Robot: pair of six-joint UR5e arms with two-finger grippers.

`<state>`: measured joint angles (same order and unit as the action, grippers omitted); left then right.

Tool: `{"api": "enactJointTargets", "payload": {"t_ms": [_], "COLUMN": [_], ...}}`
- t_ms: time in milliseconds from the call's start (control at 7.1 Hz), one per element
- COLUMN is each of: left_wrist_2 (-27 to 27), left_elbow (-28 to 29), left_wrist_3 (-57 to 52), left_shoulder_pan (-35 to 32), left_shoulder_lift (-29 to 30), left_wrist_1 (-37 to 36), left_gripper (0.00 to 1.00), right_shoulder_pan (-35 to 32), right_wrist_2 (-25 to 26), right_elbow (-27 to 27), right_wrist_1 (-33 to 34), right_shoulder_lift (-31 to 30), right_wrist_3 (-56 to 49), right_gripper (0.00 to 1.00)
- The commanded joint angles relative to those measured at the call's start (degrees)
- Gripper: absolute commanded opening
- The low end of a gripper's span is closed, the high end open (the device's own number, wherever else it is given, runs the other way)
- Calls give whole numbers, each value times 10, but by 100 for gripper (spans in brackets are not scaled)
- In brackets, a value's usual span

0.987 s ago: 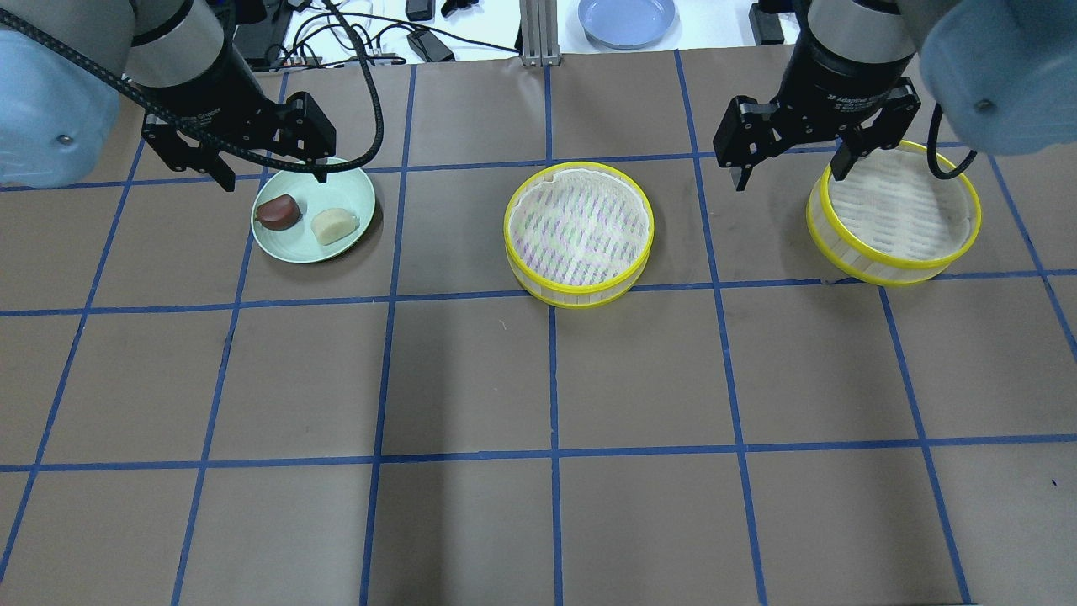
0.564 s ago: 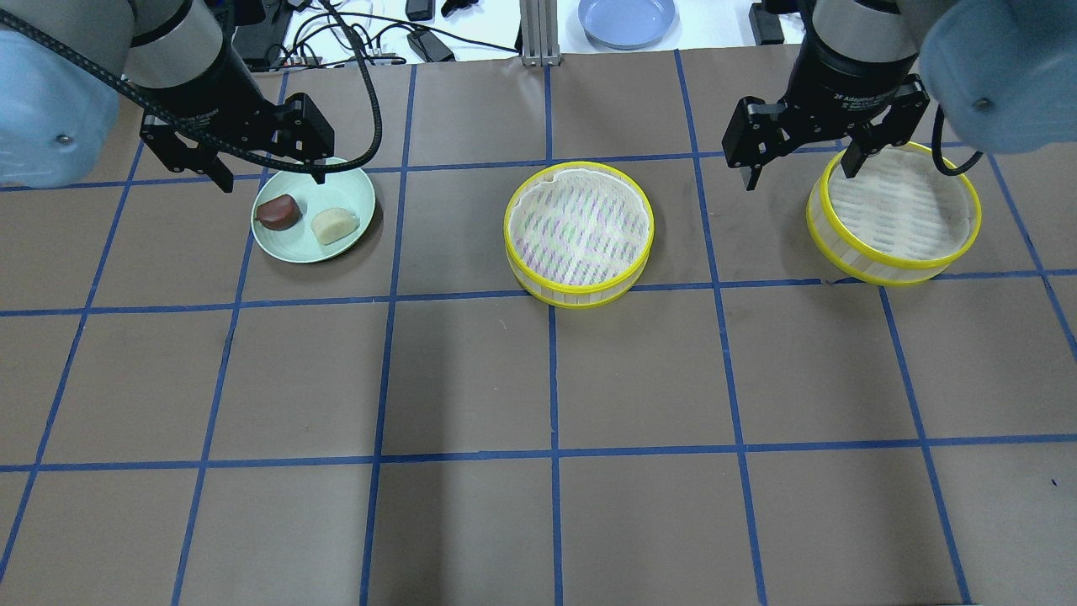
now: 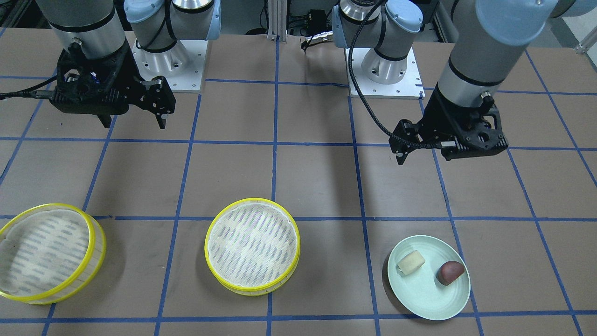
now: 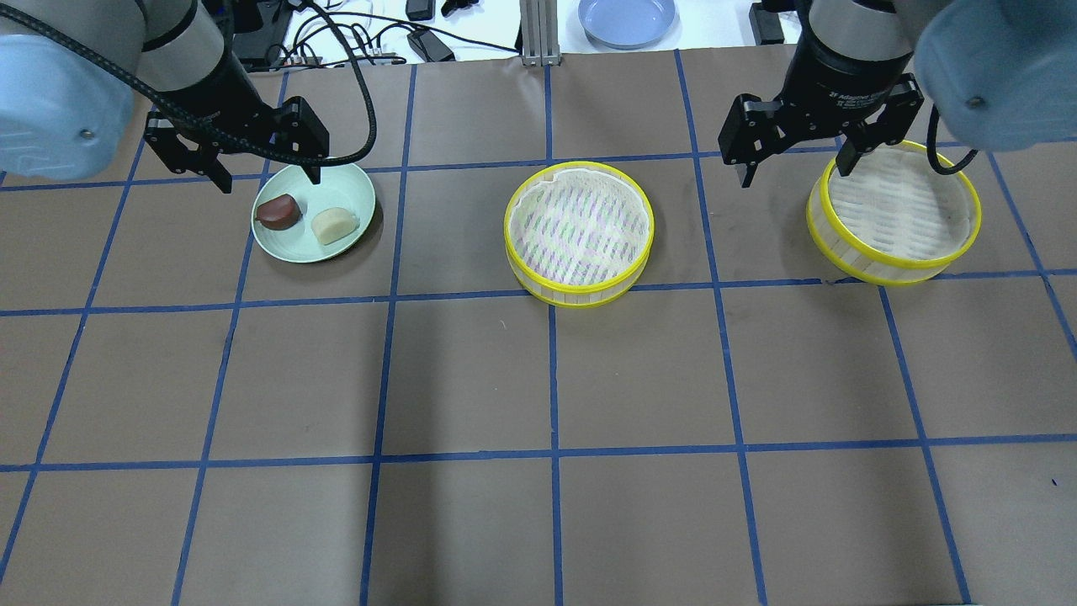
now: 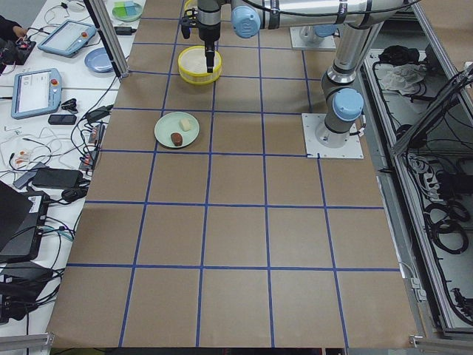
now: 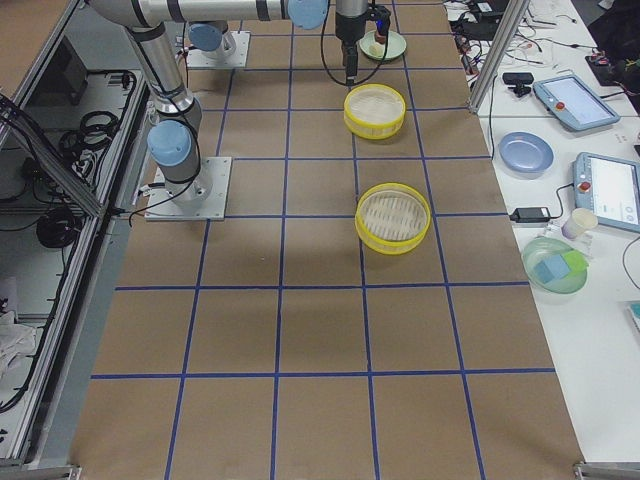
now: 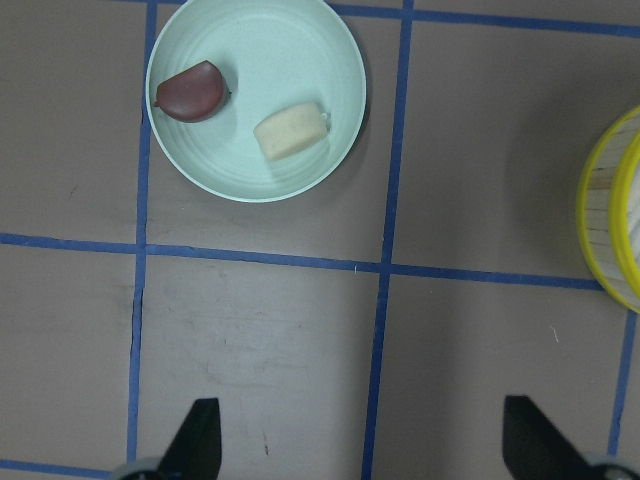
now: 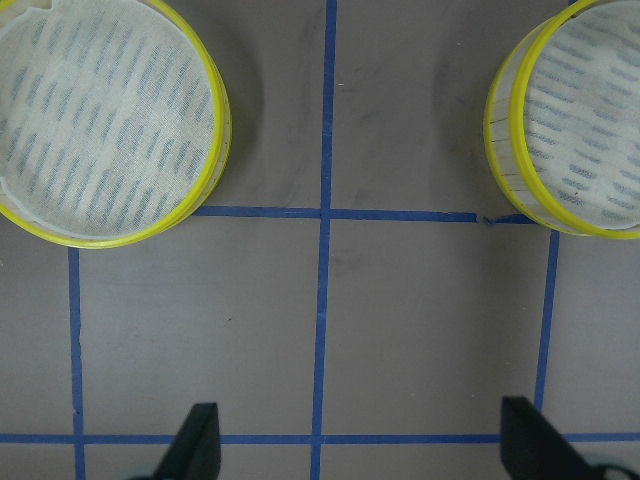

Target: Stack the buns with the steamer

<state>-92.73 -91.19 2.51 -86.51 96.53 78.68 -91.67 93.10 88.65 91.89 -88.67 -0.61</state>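
Note:
A dark reddish-brown bun (image 4: 278, 211) and a cream-white bun (image 4: 335, 225) lie side by side on a pale green plate (image 4: 336, 189) at the table's left. Two empty yellow-rimmed steamer trays stand apart: one in the middle (image 4: 579, 286), one at the right (image 4: 875, 265). My left gripper (image 4: 269, 175) is open and empty, high above the table, short of the plate. Its wrist view shows both buns (image 7: 192, 91) (image 7: 291, 132) ahead of the fingers. My right gripper (image 4: 795, 172) is open and empty, hovering between the two steamers (image 8: 100, 120) (image 8: 580, 120), close to the right one.
The brown table cover carries a blue tape grid. A blue plate (image 4: 627, 18) and cables (image 4: 379, 42) lie on the white bench beyond the table's back edge. The robot's bases (image 3: 168, 60) stand on the opposite side.
My right gripper has barely moved. My left arm has shifted a little. Both grippers stay open; the buns and steamers have not moved.

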Motion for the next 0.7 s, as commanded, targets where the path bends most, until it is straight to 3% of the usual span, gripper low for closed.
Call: {"api": "enactJointTargets", "payload": {"t_ms": [0, 564], "left_wrist_2": [-5, 4], "left_elbow": [-62, -65], "left_wrist_3": [-90, -230], "left_shoulder_pan": [26, 57], "left_shoulder_lift": [64, 153], "left_wrist_1": [-176, -264], "left_gripper": [100, 100], "right_shoulder_pan": [0, 0], "right_wrist_2": [-1, -1], "right_elbow": [4, 5], "right_wrist_1": [25, 22], "right_shoulder_lift": [1, 0], "right_wrist_3": [1, -4], "right_gripper": [100, 100]}}
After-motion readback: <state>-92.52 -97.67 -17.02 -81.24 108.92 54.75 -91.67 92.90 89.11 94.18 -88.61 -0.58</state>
